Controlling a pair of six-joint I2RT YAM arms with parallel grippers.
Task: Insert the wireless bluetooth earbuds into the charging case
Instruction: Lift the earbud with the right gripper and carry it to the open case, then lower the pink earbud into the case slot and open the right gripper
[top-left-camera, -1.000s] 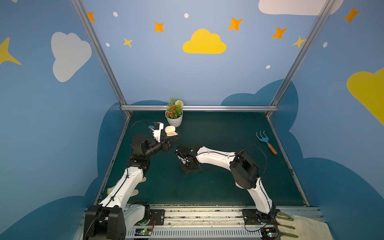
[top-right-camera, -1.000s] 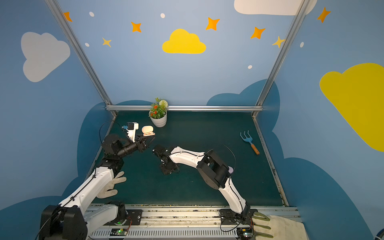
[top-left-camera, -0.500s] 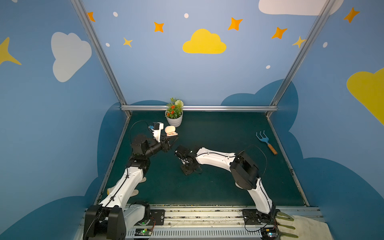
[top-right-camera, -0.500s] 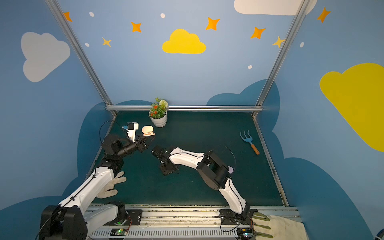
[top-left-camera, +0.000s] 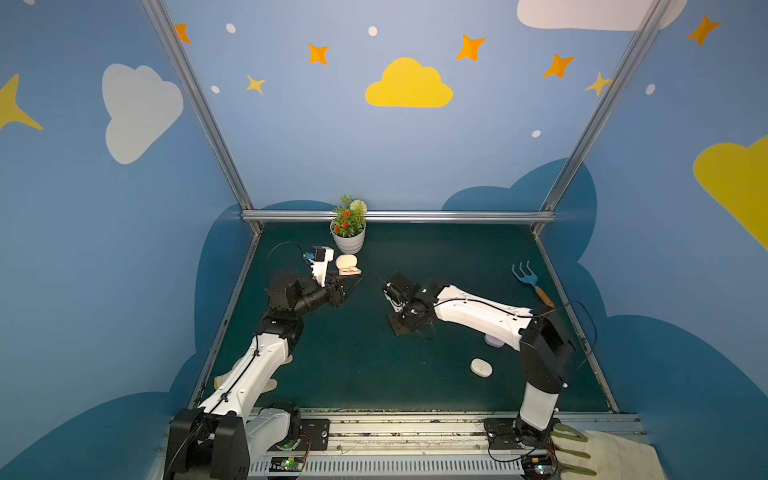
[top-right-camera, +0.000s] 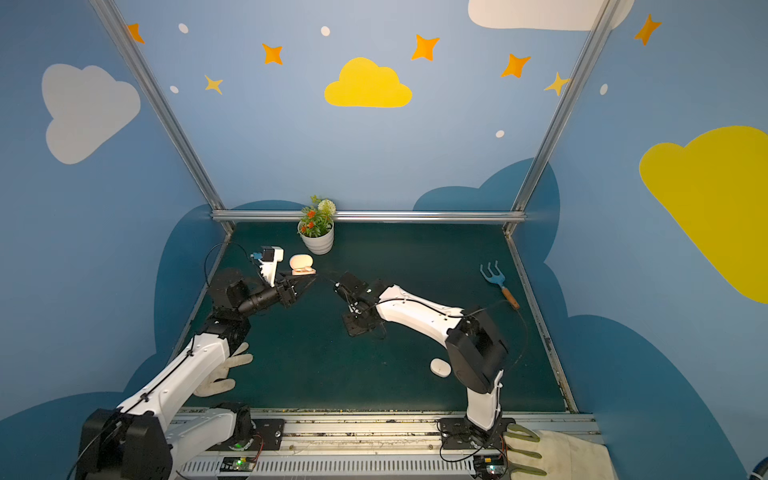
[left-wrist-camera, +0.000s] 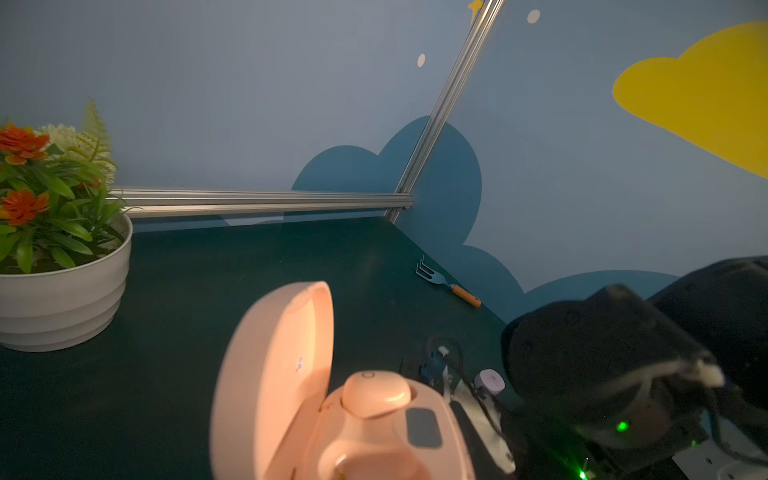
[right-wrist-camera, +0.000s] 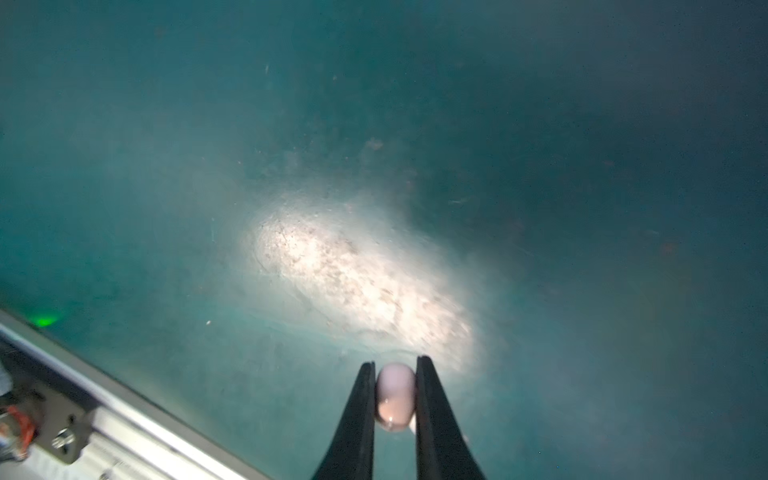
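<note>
The pink charging case (top-left-camera: 348, 271) hangs open above the table beside the plant, lid up, and my left gripper (top-left-camera: 353, 282) is shut on its base. Close up in the left wrist view, the case (left-wrist-camera: 316, 419) has one pink earbud (left-wrist-camera: 376, 392) seated in it and an empty socket beside that; the fingers are hidden there. My right gripper (right-wrist-camera: 395, 365) is shut on a small pale pink-lilac earbud (right-wrist-camera: 395, 397) just above the green table. In both top views it (top-left-camera: 401, 326) (top-right-camera: 359, 324) points down at mid-table, to the right of the case.
A white closed case (top-left-camera: 481, 367) lies at front right, and a lilac case (top-left-camera: 493, 340) sits half under the right arm. A potted plant (top-left-camera: 348, 241) stands at the back, a small garden fork (top-left-camera: 530, 282) at right, and a glove (top-right-camera: 220, 374) under the left arm.
The right jaws have closed on the earbud, and the right wrist has risen and shifted right, away from the case. The left arm and the case have shifted slightly right.
</note>
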